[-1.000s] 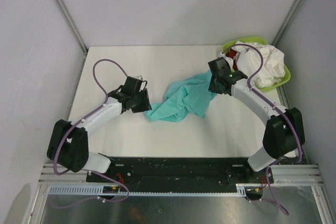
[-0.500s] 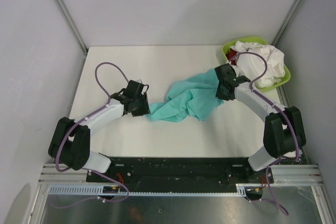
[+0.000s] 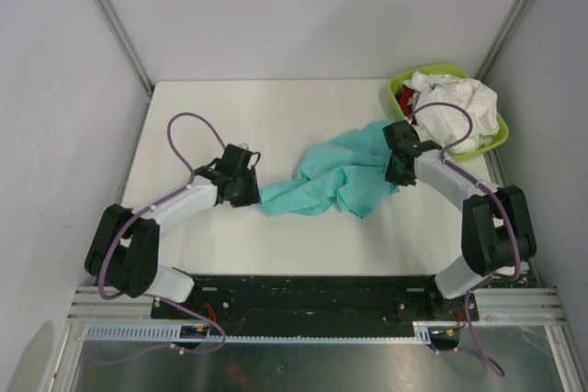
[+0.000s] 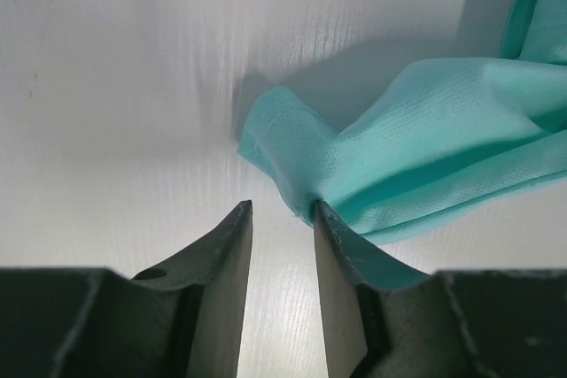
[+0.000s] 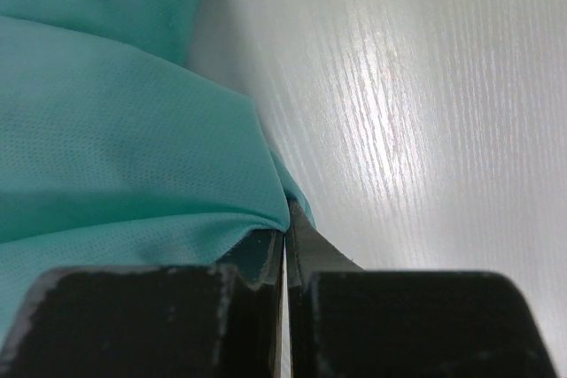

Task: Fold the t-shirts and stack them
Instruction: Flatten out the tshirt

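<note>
The right gripper (image 5: 285, 250) is pinching a fold of the teal t-shirt (image 3: 335, 176) between fingers pressed tight together, at the shirt's right-hand edge, near the lime-green basin (image 3: 398, 91). The left gripper (image 4: 282, 214) is sitting low over the bench (image 3: 276, 117) with its jaws parted and holding nothing. A hemmed corner of the teal cloth is lying just ahead of the gap and touching the tip of one finger. The teal t-shirt is lying crumpled and bunched across the middle of the bench, stretching between the two grippers, not yet spread flat. More shirts, white ones (image 3: 455, 107) with a bit of red (image 3: 405, 96) showing, are waiting heaped in the basin at the far right corner. By the look of it, the work is only starting: one shirt is being taken by two edges so it can be laid out for folding, and no folded stack is showing anywhere. The next move is probably calling for the left gripper to edge forward until the corner sits between its fingers, then close, taking care not to push the loose cloth away.
</note>
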